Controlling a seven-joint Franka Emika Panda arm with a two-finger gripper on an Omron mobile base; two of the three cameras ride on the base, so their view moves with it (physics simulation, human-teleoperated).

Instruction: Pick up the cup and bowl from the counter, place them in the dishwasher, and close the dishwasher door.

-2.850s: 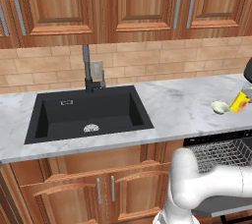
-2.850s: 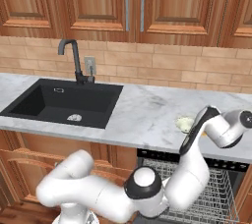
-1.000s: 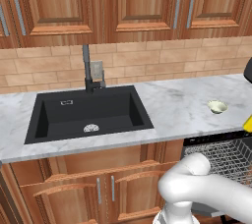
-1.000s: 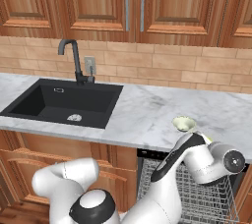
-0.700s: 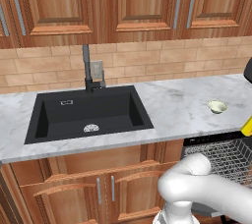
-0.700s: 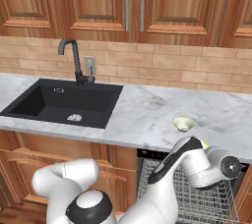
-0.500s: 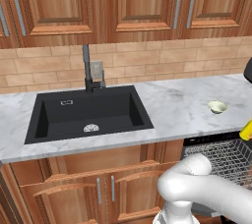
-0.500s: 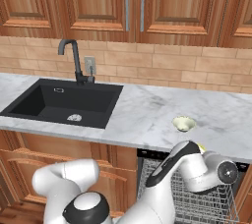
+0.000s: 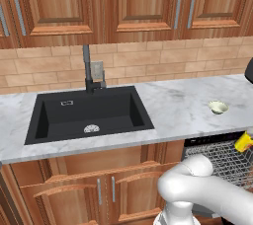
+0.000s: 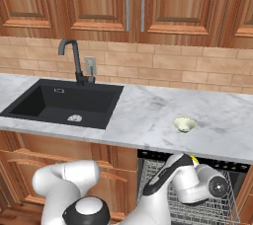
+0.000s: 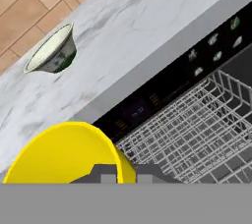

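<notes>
Carrying the cup point(image 11: 66, 154) pinched in its claw point(image 11: 127, 175) above the rack point(image 11: 197, 129), next lowering and releasing; bowl point(image 10: 184, 124) waits on the surface point(image 10: 148, 115).

Bowl point(image 10: 185, 124) upright on table point(image 10: 148, 120), right of black sink point(image 10: 66, 101). Faucet point(image 10: 74, 61) behind sink. Dishwasher point(image 10: 192, 189) open below table, wire rack point(image 10: 222, 208) exposed. White arm point(image 10: 183, 182) lowered over rack, a yellow sliver at its top.

Brown wooden cabinets point(image 9: 64, 7) above a tan brick backsplash point(image 10: 197, 68) and black faucet point(image 10: 74, 61).
</notes>
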